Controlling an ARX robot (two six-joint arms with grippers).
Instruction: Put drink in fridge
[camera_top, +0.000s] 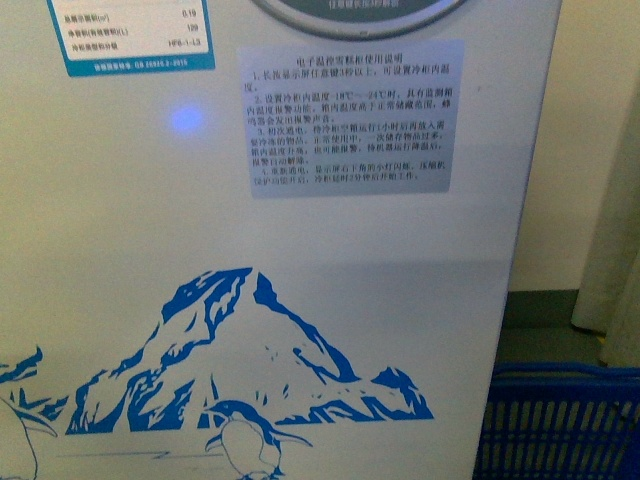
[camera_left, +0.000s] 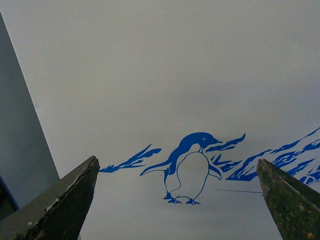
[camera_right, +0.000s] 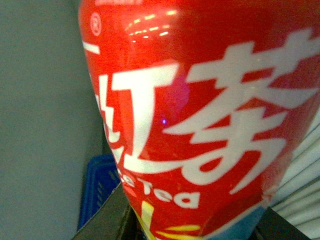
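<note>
Close before the fridge (camera_top: 120, 250), blue basket (camera_top: 560, 420) at four o'clock, the right gripper (camera_right: 190, 225) clamps the drink (camera_right: 200, 110), the left gripper (camera_left: 177, 200) gapes empty; raised too near, the drink may strike the fridge.

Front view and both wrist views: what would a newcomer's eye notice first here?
The drink fills the right wrist view, its red label with big white characters very close to the camera. In the front view the fridge shows its white wall with a blue mountain decal. The left wrist view has a blue penguin framed by the open left gripper.
</note>
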